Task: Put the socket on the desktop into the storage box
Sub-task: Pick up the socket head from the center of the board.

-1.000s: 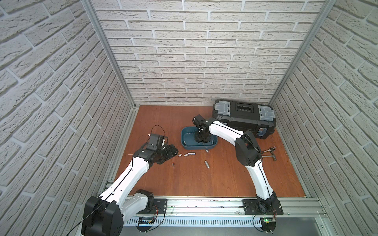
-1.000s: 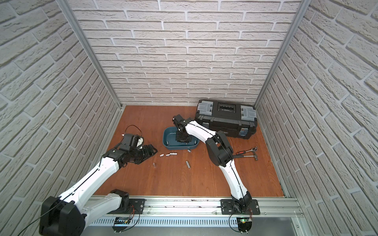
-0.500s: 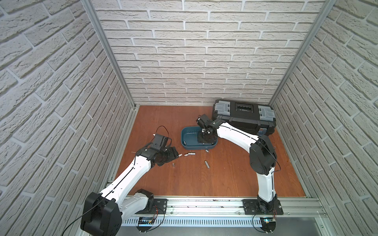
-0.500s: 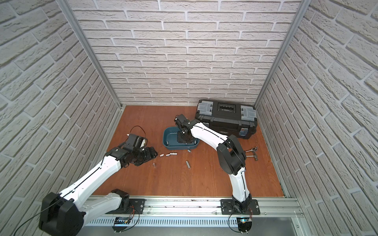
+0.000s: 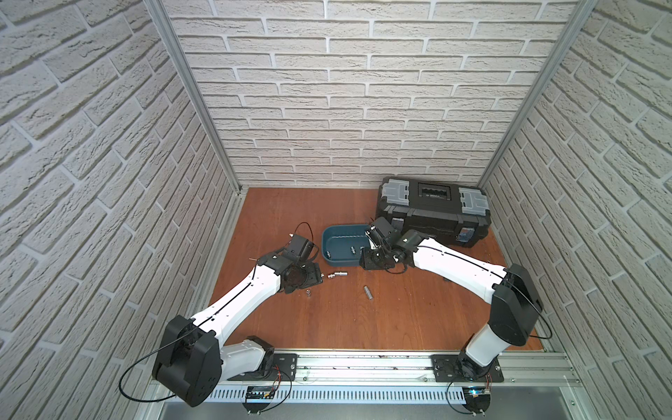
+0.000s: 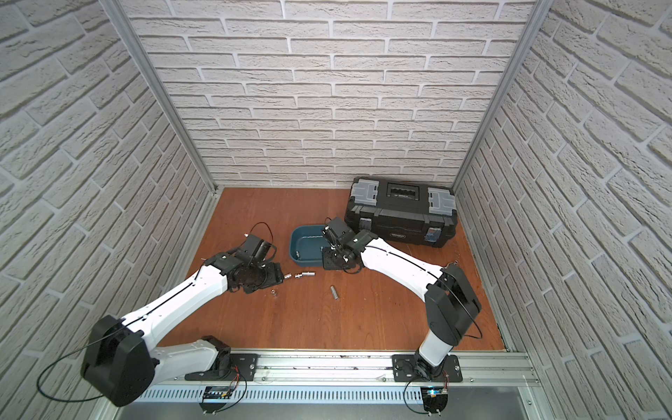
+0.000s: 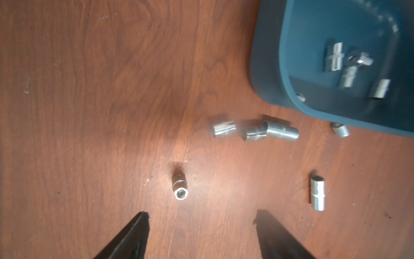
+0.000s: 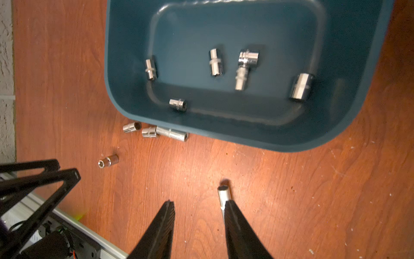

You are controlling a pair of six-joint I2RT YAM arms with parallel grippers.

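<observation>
Teal storage box [image 8: 125, 67], several sockets [image 8: 216, 62] inside

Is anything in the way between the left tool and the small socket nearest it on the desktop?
Nothing visible. The left tool is open, with only bare desktop between its tips and the small socket; the other loose sockets lie beyond it, nearer the storage box.

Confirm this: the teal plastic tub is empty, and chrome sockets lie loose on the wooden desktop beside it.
Wrong about empty: the shallow teal plastic tub holds several chrome sockets, seen in the right wrist view. Loose sockets do lie on the reddish-brown wooden desktop beside it.
</observation>
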